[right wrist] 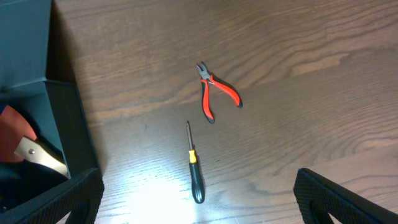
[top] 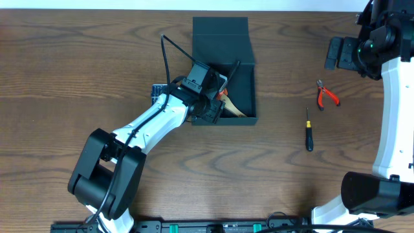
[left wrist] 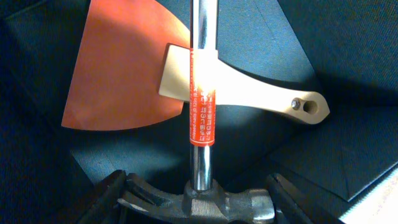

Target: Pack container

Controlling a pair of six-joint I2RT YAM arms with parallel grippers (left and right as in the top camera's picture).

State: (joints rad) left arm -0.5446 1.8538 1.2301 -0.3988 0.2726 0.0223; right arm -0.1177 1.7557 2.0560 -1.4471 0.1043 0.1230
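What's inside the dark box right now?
Inside the container lies a scraper with an orange blade and pale wooden handle. A hammer, held by the left gripper, crosses above it. Whether anything lies beneath the blade or the gripper cannot be seen.

I seem to be at a robotics lab bench: a wood-grain table [top: 65, 52], left arm [top: 152, 121] and right arm [top: 391, 110] mounted at it, pliers [top: 326, 96] and a screwdriver [top: 308, 133] laid out

Brown wood-grain table [top: 65, 58]. On it: a dark open box [top: 223, 39] at top middle, red-handled pliers [top: 327, 96] to the right, a black screwdriver [top: 308, 137] near them, and a small case [top: 156, 94] beside the box, partly hidden.
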